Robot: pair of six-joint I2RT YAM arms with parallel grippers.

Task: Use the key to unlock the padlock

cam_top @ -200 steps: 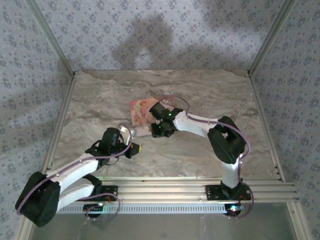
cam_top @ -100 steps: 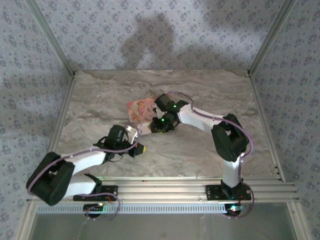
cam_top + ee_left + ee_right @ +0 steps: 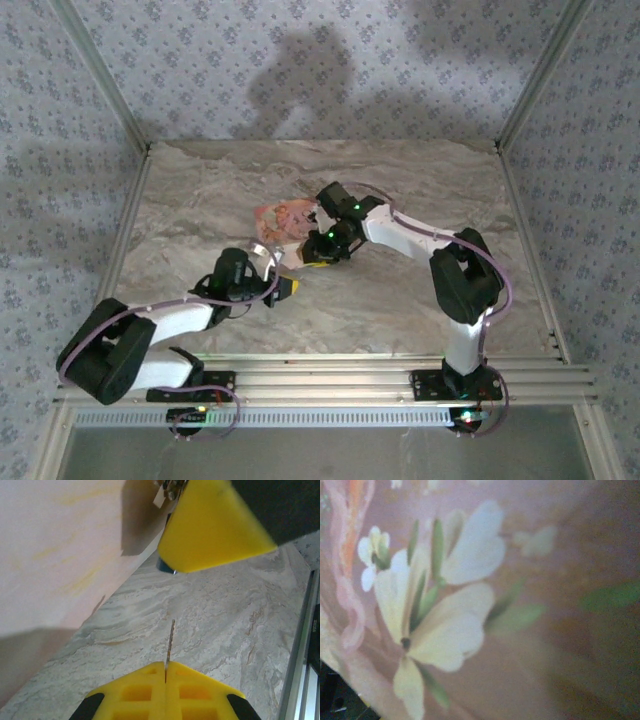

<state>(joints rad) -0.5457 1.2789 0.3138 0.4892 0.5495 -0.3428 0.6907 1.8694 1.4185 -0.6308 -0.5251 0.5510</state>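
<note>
In the left wrist view my left gripper (image 3: 165,666) is shut on the key (image 3: 170,639), whose thin blade sticks straight out over the marble. Just ahead and above, a yellow finger (image 3: 215,527) of my right gripper sits against the pink box. A small blue-teal padlock (image 3: 164,565) with a metal tip pokes out from under that finger's tip, a short gap from the key. From above, the left gripper (image 3: 285,287) and right gripper (image 3: 318,257) meet at the box's near edge. The right wrist view is blurred floral print at very close range.
The large pink floral box (image 3: 281,224) lies mid-table, its side wall (image 3: 60,555) close on the left gripper's left. A silvery clasp (image 3: 169,487) shows at the box's edge. An aluminium rail (image 3: 300,645) runs along the right. Patterned walls close in the table.
My left gripper has moved forward and right with the key, close to the right gripper. The right arm has risen slightly at the box's near edge.
</note>
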